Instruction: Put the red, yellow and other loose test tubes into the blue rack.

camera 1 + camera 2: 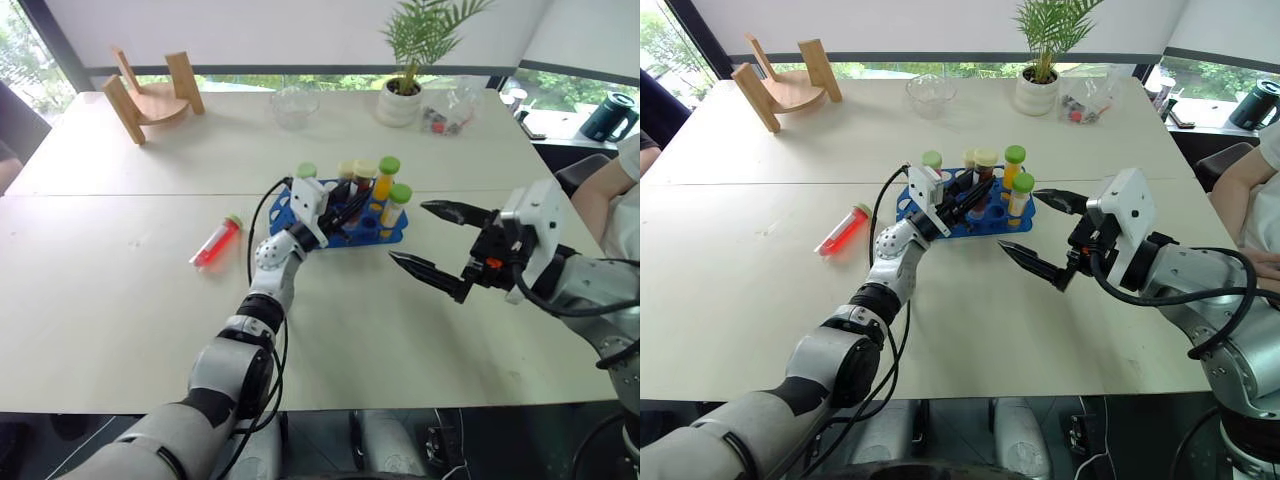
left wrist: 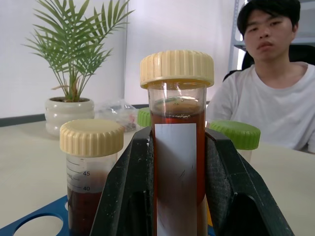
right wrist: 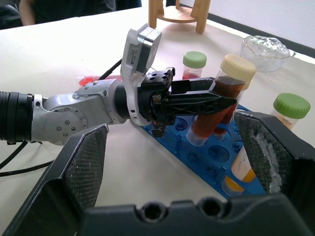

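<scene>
The blue rack (image 1: 287, 216) lies mid-table with several capped tubes standing in it, two of them yellow (image 1: 385, 180) with green caps. My left gripper (image 1: 350, 196) reaches over the rack and is shut on a dark maroon tube (image 2: 178, 147) with a cream cap. That tube (image 3: 212, 101) is tilted, its lower end down at the rack's holes. A second maroon tube (image 2: 91, 167) stands beside it. The red tube (image 1: 215, 243) lies loose on the table, left of the rack. My right gripper (image 1: 408, 232) hangs open just right of the rack, holding nothing.
A wooden stand (image 1: 150, 95) sits at the far left of the table. A glass bowl (image 1: 295, 105), a potted plant (image 1: 405, 90) and a plastic bag (image 1: 450, 110) line the far edge. A person (image 1: 615, 200) sits at the right.
</scene>
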`<state>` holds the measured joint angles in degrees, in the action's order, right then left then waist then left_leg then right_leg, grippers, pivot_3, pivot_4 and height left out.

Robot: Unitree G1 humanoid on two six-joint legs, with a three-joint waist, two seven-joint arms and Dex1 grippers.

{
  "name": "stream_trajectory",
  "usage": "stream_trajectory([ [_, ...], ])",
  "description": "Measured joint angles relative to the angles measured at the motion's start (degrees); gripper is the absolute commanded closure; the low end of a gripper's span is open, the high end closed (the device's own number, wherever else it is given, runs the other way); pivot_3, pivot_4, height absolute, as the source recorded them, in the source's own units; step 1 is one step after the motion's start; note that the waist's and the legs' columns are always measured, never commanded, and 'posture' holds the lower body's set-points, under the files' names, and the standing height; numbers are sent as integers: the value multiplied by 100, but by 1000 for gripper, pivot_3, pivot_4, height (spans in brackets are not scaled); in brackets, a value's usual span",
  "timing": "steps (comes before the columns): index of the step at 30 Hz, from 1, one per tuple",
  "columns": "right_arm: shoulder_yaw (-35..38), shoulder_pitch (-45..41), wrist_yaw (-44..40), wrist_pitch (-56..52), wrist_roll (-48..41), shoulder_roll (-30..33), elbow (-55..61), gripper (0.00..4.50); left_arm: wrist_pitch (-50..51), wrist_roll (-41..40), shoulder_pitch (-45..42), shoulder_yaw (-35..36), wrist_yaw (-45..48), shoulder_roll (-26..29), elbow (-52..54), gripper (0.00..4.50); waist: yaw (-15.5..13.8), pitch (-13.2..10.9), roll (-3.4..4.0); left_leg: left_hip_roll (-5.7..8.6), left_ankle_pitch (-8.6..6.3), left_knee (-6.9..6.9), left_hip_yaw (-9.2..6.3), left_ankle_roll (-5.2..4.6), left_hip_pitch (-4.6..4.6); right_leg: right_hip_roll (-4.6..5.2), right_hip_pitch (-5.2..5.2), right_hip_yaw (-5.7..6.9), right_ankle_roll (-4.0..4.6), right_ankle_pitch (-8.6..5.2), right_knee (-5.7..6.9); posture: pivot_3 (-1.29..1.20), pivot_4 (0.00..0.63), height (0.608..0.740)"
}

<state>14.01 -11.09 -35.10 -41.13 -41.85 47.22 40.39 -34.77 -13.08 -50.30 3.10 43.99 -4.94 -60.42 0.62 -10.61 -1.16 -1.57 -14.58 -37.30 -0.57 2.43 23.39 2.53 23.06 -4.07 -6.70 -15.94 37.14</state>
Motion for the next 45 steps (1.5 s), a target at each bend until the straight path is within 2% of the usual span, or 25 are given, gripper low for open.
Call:
stream_trajectory([
  [13,0,-1,66,-127,-82,7,60,0,-223,127,5,13,-24,-51,-259,3705,-1,0,0,0,0,1,0,-1,0,0,0,0,0,0,-1,0,150,740],
  [15,0,-1,72,-149,-105,10,63,0,-192,130,19,12,-10,-38,-255,2684,-2,0,0,0,-1,2,0,-1,0,0,0,1,0,0,-1,0,150,740],
  [16,0,-1,72,-155,-107,12,63,0,-166,133,37,11,-8,-24,-250,2402,0,0,0,0,-1,2,0,-1,0,0,0,0,0,0,0,0,150,740],
  [21,-4,-65,71,-176,-111,15,63,0,-76,183,282,-47,217,61,-117,40,4,0,0,0,-1,0,0,-1,0,0,0,0,0,0,1,0,150,740],
  [25,-28,-116,53,-175,-109,14,60,0,-26,284,520,-186,286,252,190,10,11,0,1,0,-1,1,-1,-1,-2,0,0,0,-1,0,4,0,150,740],
  [28,-63,-154,28,-175,-107,13,47,0,414,297,818,-303,414,540,914,10,21,0,1,-2,-1,3,-1,-1,-1,0,2,0,0,0,6,0,150,740],
  [29,-72,-162,19,-174,-102,13,39,0,619,292,919,-346,454,676,1274,10,17,0,1,-3,-1,3,-2,-1,-1,0,2,0,0,0,6,0,150,740],
  [33,-123,-178,-62,-155,-86,11,-44,0,2528,80,1477,-450,525,1645,3812,10,32,0,2,-12,-1,4,-2,-1,0,-6,5,0,0,0,10,0,150,740],
  [36,-250,-256,-160,-25,11,-17,-191,0,4171,2,1430,-355,-26,2176,5307,10,-6,0,1,-10,-1,-9,-4,-1,1,-1,-3,5,-1,1,8,0,150,740],
  [39,-380,-300,-261,100,106,-56,-326,0,5535,122,1116,-261,-642,2612,5950,10,6,-1,-2,-6,-1,-14,-4,-1,-2,0,-9,5,-5,3,7,0,150,740],
  [41,-542,-390,-358,240,193,-121,-465,0,6793,259,673,-174,-1047,3130,6060,10,41,-2,-2,-7,-1,-13,-7,-1,-4,-6,-8,5,-6,3,8,0,150,740],
  [45,-701,-549,-489,428,353,-152,-677,0,8955,15,275,-239,-706,4193,6109,10,100,0,1,-13,-1,10,-7,-1,-5,-15,5,4,-2,1,10,0,150,740],
])
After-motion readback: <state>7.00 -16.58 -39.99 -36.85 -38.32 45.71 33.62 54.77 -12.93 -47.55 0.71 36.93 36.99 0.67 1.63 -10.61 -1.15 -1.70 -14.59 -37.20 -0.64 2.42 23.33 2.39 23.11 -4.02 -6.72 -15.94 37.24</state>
